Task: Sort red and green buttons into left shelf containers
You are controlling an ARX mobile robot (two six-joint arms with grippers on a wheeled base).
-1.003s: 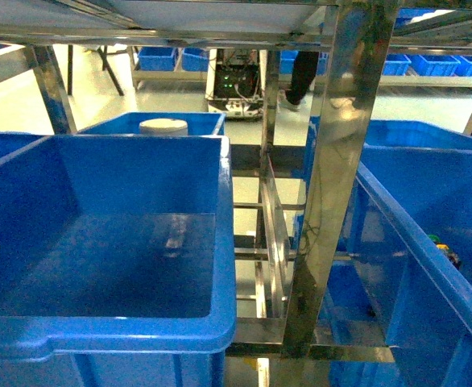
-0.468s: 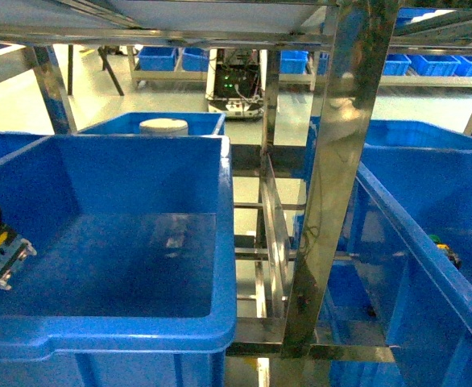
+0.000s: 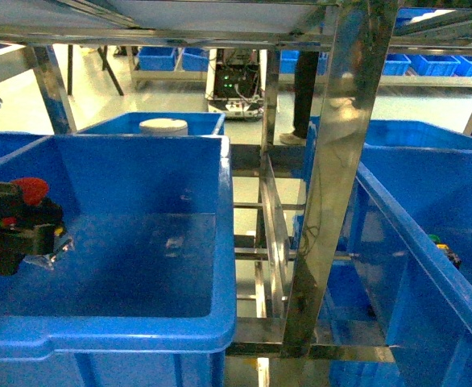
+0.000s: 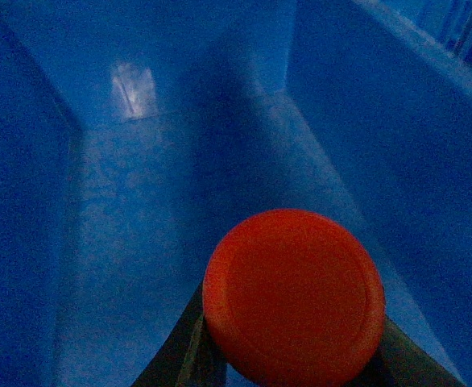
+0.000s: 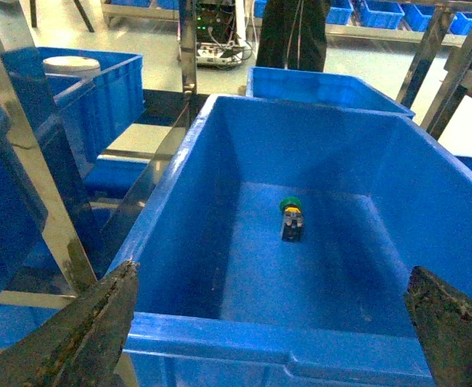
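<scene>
Steel shelf uprights (image 3: 333,201) divide two large blue plastic bins. Over the left bin (image 3: 139,322) our left gripper (image 3: 14,230) is clamped on a red round-capped push button (image 4: 294,294), held above the bin floor. Our right gripper (image 5: 272,339) hangs spread wide over the right bin (image 5: 220,330), where a green-capped button (image 5: 291,219) lies on the floor.

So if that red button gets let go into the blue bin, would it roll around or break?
The red button has a round mushroom cap on a blocky body, so it would probably tip and settle rather than roll. It looks like rigid plastic, likely sturdy. The left bin has a smooth floor, so it may slide slightly.
</scene>
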